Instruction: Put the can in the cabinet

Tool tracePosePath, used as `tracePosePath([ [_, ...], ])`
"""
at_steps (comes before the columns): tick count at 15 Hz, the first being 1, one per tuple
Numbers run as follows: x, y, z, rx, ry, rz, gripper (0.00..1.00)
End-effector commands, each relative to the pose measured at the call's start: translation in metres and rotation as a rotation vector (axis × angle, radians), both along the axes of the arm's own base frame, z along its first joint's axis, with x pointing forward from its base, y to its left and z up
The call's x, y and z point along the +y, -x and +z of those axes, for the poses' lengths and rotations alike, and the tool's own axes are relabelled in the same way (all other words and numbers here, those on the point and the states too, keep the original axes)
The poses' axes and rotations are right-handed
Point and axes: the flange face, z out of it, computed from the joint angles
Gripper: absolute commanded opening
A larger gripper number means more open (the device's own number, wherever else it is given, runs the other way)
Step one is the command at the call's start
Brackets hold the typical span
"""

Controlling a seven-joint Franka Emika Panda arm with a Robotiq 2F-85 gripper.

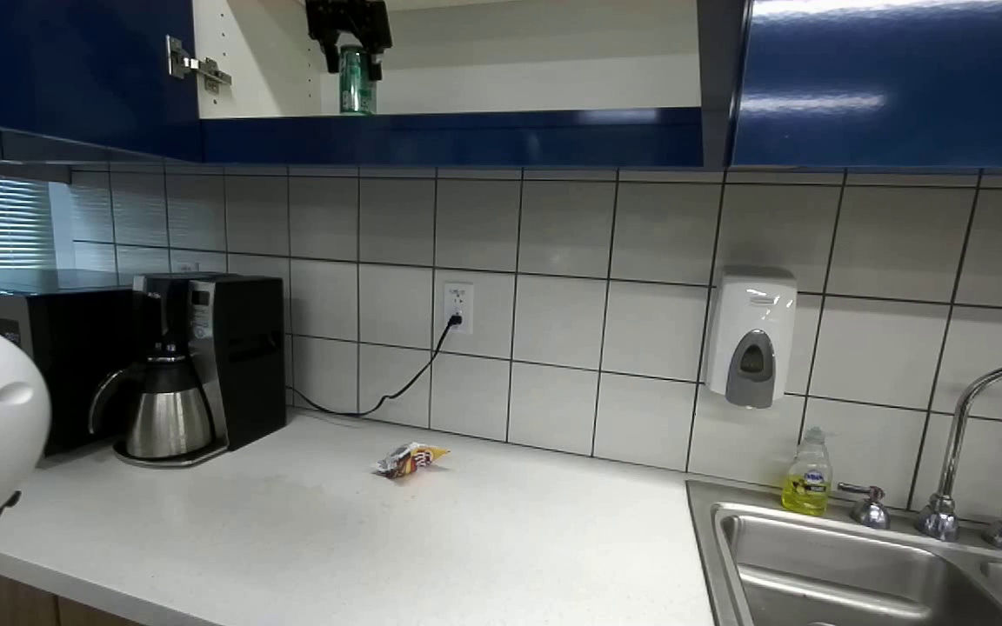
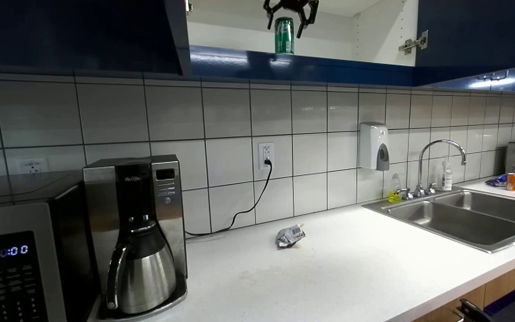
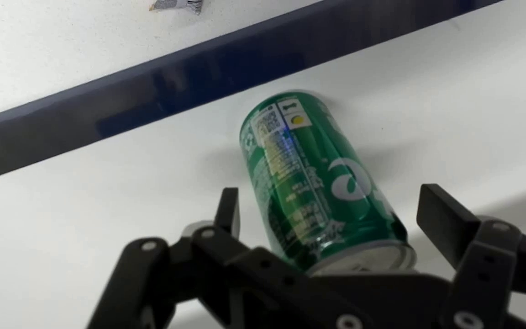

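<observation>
We see can (image 3: 320,183) upright in cabinet (image 1: 466,139), just inside front edge, long axis vert. Our fingers (image 3: 445,219) spread, can's upper end btwn, gap ea. side; next we'd prob. back off up along axis, w/o brushing can.

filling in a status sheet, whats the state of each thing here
wide glossy dark-blue overhead cabinet: open
green cylindrical metal can: upright inside the cabinet, not gripped
black two-fingered gripper: open
brushed-steel carafe: seated in black-and-silver coffee maker
black power cord: plugged in
small silver-and-yellow wrapper: crumpled
clear plastic soap bottle: upright, partly full
curved chrome faucet: no visible flow
boxy black microwave: display lit
</observation>
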Motion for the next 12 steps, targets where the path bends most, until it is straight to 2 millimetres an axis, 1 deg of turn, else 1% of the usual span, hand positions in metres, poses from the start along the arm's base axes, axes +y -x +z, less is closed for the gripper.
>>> tracePosePath([
  [1,0.003,0.01,0.002,0.017,-0.002,0.013,1.0],
  [5,0.002,0.02,0.001,0.022,-0.007,0.026,1.0],
  [9,-0.002,0.039,0.0,0.03,-0.011,0.037,1.0],
  [12,-0.009,0.058,-0.004,0.039,-0.012,0.049,1.0],
])
